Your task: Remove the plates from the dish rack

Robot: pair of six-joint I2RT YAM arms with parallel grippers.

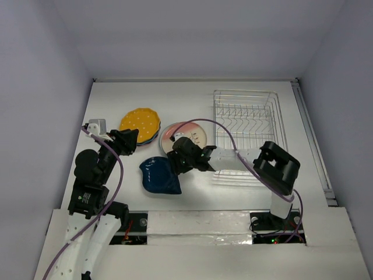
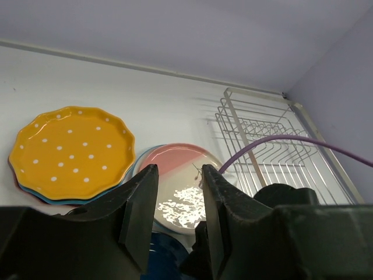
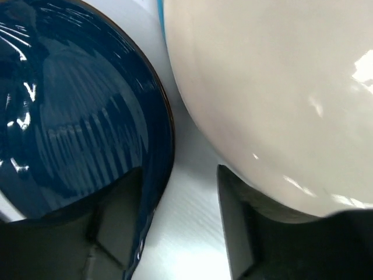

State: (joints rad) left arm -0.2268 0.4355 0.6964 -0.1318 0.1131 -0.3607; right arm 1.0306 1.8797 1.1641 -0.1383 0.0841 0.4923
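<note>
The silver wire dish rack stands at the back right with no plate showing in it; it also shows in the left wrist view. The orange scalloped plate tops a stack with teal and red rims beneath. The cream plate with pink edge lies beside it. The dark navy leaf plate lies nearer. My right gripper is open and empty, low over the table between the navy and cream plates. My left gripper is open and empty by the orange stack. The strawberry plate is hidden.
White walls close in the table on the left, back and right. A purple cable loops from the right arm over the rack's left side. The right arm's elbow hangs over the rack's near edge.
</note>
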